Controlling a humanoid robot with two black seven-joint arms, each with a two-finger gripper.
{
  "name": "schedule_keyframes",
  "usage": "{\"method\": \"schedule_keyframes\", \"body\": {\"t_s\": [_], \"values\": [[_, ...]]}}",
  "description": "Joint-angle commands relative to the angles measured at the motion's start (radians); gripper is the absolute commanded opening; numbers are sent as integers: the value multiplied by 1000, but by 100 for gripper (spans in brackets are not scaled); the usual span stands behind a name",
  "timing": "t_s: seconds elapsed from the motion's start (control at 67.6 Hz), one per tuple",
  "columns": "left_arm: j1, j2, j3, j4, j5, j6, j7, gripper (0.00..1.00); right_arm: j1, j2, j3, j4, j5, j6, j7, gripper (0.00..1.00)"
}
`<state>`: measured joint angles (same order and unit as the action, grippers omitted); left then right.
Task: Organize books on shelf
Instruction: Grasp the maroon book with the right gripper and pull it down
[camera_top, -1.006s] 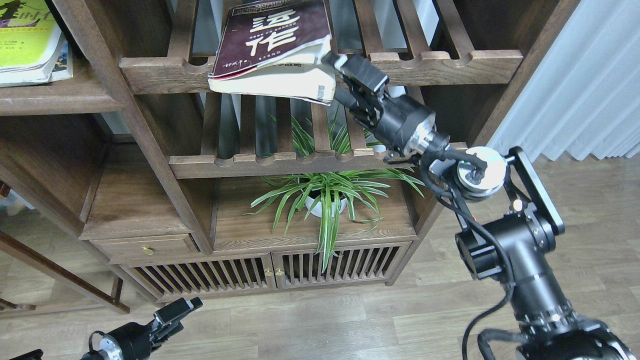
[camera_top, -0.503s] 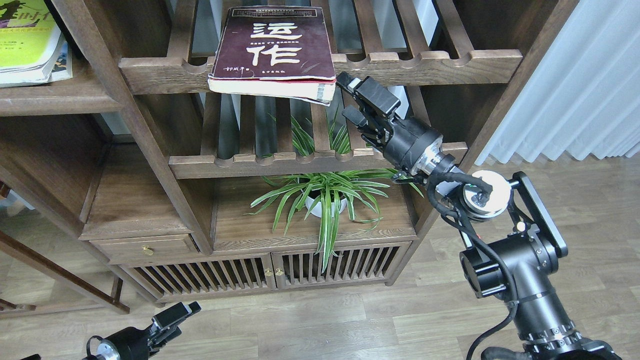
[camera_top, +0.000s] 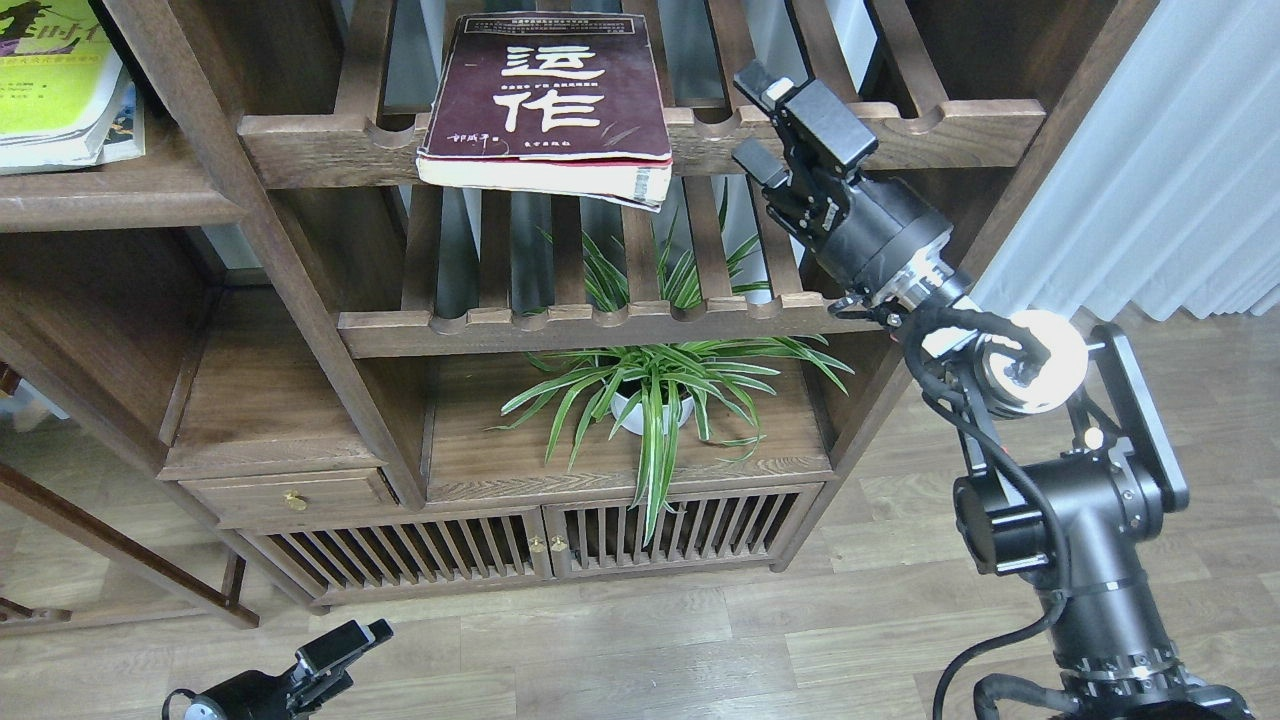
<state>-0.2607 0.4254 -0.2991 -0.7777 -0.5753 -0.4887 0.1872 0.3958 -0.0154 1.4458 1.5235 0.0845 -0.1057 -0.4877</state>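
The thick maroon book (camera_top: 555, 95) with big white characters lies flat on the upper slatted rack (camera_top: 900, 125), its near edge overhanging the front rail. My right gripper (camera_top: 752, 120) is open and empty, just right of the book and clear of it. The yellow-green white-edged book (camera_top: 50, 85) lies on the flat dark-brown shelf (camera_top: 110, 195) at the far left. The edge of another book (camera_top: 128, 125) peeks out beneath it; its cover is hidden. My left gripper (camera_top: 345, 642) hangs low at the bottom left, empty, too small to tell whether it is open or closed.
A lower slatted rack (camera_top: 600, 325) sits under the upper one. A potted spider plant (camera_top: 650, 395) stands on the cabinet top below. A drawer (camera_top: 290, 497) and slatted doors (camera_top: 530, 545) are lower down. A white curtain (camera_top: 1150, 150) hangs at the right.
My right gripper drew back from the maroon book's right corner, then moved right and up. The book settled flat on the rack. My left gripper sank slightly.
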Motion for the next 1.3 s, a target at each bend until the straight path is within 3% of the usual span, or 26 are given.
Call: {"method": "schedule_keyframes", "body": {"t_s": [0.0, 0.636, 0.844, 1.288], "values": [[1, 1, -2, 0, 0, 0, 0, 100, 0, 8, -31, 7, -3, -28, 5, 100], [12, -1, 0, 0, 0, 0, 0, 100, 132, 15, -68, 24, -183, -255, 11, 100], [31, 1, -3, 0, -1, 0, -2, 100, 149, 15, -91, 20, -236, -316, 74, 100], [35, -1, -6, 0, 0, 0, -2, 100, 179, 15, -148, 18, -238, -345, 74, 97]]}}
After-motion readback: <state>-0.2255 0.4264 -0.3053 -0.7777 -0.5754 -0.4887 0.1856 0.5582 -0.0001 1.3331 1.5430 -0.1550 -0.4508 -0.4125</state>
